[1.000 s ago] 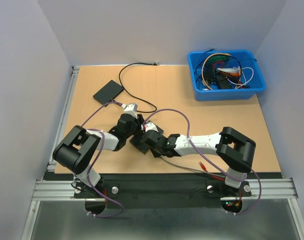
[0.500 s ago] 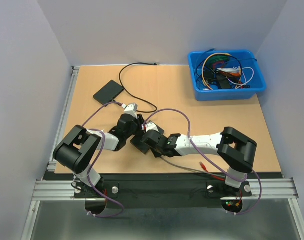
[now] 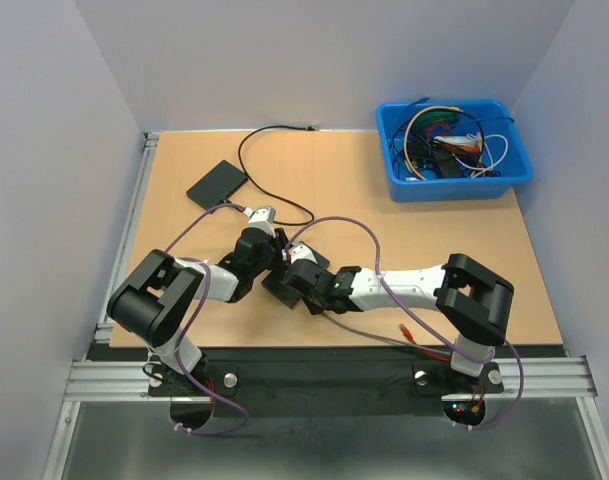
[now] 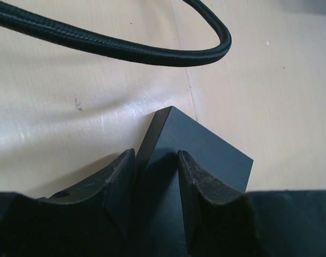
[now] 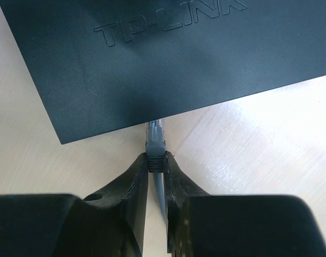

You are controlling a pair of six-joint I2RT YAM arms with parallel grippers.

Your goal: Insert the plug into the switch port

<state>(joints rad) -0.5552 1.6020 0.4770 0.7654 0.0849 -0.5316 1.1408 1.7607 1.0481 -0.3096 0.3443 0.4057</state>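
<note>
The black switch (image 3: 281, 287) lies on the table between my two grippers. In the left wrist view my left gripper (image 4: 156, 155) straddles one corner of the switch (image 4: 211, 155), and its fingers (image 4: 114, 179) are closed against it. In the right wrist view my right gripper (image 5: 156, 156) is shut on the grey plug (image 5: 156, 143). The plug's clear tip meets the near side edge of the switch (image 5: 168, 59), which bears TP-LINK lettering. The port itself is hidden under that edge. The plug's grey cable runs back between the fingers.
A black braided cable (image 4: 125, 45) loops just beyond the switch and leads to a flat black box (image 3: 217, 183) at the back left. A blue bin (image 3: 452, 150) of wires stands at the back right. A red-tipped cable (image 3: 409, 330) lies near the front edge.
</note>
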